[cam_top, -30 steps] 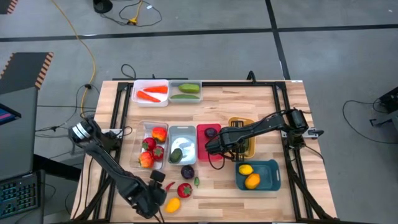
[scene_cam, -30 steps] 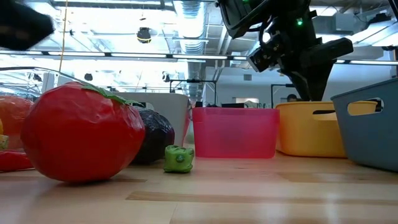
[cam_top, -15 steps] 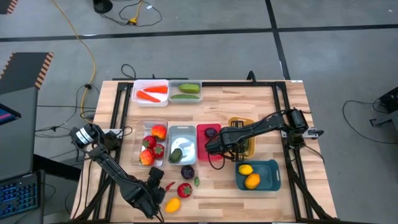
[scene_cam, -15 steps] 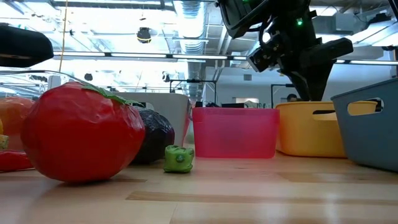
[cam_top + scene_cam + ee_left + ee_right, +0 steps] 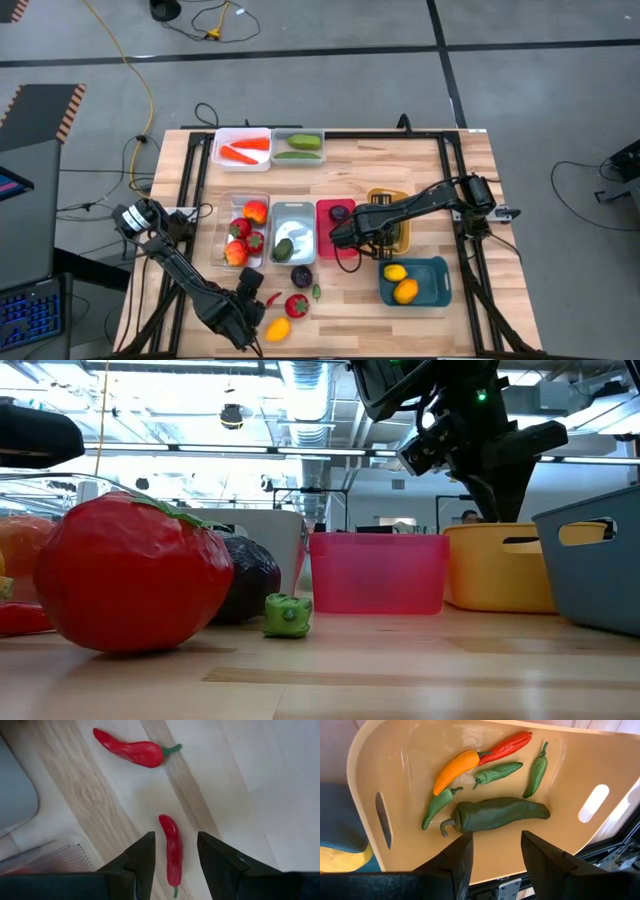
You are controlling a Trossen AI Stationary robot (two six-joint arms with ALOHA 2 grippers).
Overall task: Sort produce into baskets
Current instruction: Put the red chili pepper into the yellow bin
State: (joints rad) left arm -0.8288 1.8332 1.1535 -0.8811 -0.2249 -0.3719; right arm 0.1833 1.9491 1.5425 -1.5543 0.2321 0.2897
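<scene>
- The left end effector hangs at the lower left of the high view, its two dark fingers partly open and straddling a small red chili that lies flat on the bench; nothing is gripped yet.
- To do this pick well, I'd say it should drop straight down and close across the chili's narrow waist, since the thing is slim, glossy and likely to squirt out sideways.
- A second, larger red chili with a green stem lies well apart on the pale wood grain.
- At centre right of the high view, the right end effector hovers over the yellow-orange basket, partly open and empty.
- Smooth, curved peppers already lie in that rounded plastic bin.
</scene>
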